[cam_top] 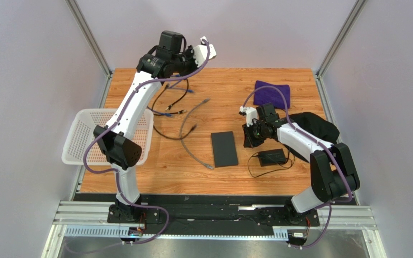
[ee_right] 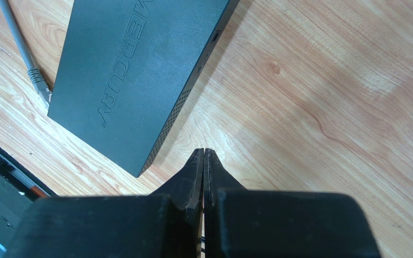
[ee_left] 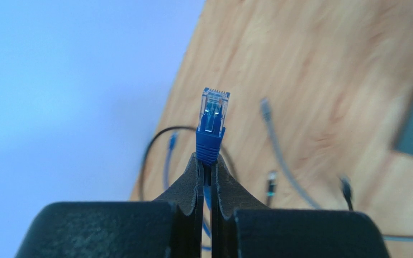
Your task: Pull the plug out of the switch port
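Note:
The switch (cam_top: 224, 148) is a flat matte-black box lying in the middle of the table; it also fills the upper left of the right wrist view (ee_right: 133, 75). No cable sits in it. My left gripper (ee_left: 208, 161) is shut on the blue cable just behind its clear plug (ee_left: 214, 115) and holds it high over the far left of the table (cam_top: 184, 58). My right gripper (ee_right: 204, 153) is shut and empty, just right of the switch (cam_top: 250, 137).
Black, grey and blue cables (cam_top: 184, 115) lie loose left of the switch. A grey plug (ee_right: 39, 83) lies by its near corner. A white basket (cam_top: 87, 134) hangs at the left edge. A black power brick (cam_top: 272, 157), black cloth (cam_top: 316, 126) and purple cloth (cam_top: 271, 92) lie right.

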Motion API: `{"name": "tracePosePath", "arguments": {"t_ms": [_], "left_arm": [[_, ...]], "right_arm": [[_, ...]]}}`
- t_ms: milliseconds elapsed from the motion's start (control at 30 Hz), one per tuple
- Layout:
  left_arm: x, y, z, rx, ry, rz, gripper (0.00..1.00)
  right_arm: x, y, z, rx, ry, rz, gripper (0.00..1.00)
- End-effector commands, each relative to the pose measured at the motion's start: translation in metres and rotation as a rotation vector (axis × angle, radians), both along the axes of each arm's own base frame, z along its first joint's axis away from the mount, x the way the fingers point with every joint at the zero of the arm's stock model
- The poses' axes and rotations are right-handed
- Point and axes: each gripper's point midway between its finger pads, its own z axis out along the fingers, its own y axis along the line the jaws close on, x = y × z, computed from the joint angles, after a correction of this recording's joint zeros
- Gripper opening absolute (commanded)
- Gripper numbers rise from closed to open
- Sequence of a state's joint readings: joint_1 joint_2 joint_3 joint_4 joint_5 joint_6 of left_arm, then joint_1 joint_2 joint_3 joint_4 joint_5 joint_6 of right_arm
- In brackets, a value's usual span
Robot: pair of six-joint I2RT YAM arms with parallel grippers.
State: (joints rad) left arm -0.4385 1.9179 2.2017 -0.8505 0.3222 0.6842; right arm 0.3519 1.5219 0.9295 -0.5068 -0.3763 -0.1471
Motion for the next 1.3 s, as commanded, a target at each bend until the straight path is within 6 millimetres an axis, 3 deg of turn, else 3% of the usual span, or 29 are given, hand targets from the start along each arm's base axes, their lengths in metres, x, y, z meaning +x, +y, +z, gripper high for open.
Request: {"name": "tracePosePath", "arguments": {"t_ms": [0, 100, 267, 400, 467, 500, 567, 600, 633, 733, 867, 967, 1267], "left_arm": [[0.062, 0.043, -0.033, 0.348, -0.176, 0.115, 0.0], [0.077, 0.057, -0.066, 0.427, -0.131, 0.15, 0.0], [0.069, 0.039, -0.109, 0.342, -0.004, 0.11, 0.24], [0.065, 0.031, -0.116, 0.278, 0.045, 0.129, 0.32], [0.059, 0.029, -0.122, 0.266, 0.077, 0.142, 0.45], [0.055, 0.029, -0.113, 0.251, 0.072, 0.15, 0.49], [0.039, 0.024, -0.114, 0.204, 0.118, 0.14, 0.87], [0.028, 0.023, -0.101, 0.174, 0.114, 0.136, 0.95], [0.019, 0.021, -0.101, 0.129, 0.157, 0.162, 0.97], [-0.021, 0.019, -0.119, 0.037, 0.35, 0.219, 0.96], [-0.068, 0.032, -0.182, 0.035, 0.666, 0.417, 0.89], [-0.089, 0.044, -0.224, 0.074, 0.788, 0.545, 0.88], [-0.08, 0.053, -0.262, 0.146, 0.83, 0.685, 0.75]], "right_arm": [[0.007, -0.003, 0.008, -0.003, -0.058, 0.002, 0.0], [0.005, -0.003, 0.005, -0.003, -0.053, 0.001, 0.0], [0.006, -0.003, 0.004, -0.004, -0.048, 0.001, 0.0], [0.007, -0.004, 0.004, -0.01, -0.047, 0.001, 0.0], [0.006, -0.003, 0.003, -0.01, -0.041, 0.001, 0.0], [0.007, -0.003, 0.003, -0.012, -0.044, 0.001, 0.0], [0.007, -0.004, 0.003, -0.015, -0.043, 0.0, 0.0], [0.007, -0.004, 0.001, -0.017, -0.042, 0.0, 0.0], [0.008, -0.004, 0.001, -0.019, -0.041, 0.0, 0.0], [0.008, -0.004, -0.001, -0.019, -0.038, -0.002, 0.0], [0.011, -0.002, -0.001, -0.013, -0.035, -0.001, 0.01], [0.012, -0.001, -0.002, -0.011, -0.025, -0.004, 0.01], [0.014, 0.002, -0.002, -0.006, -0.033, -0.006, 0.01]]}}
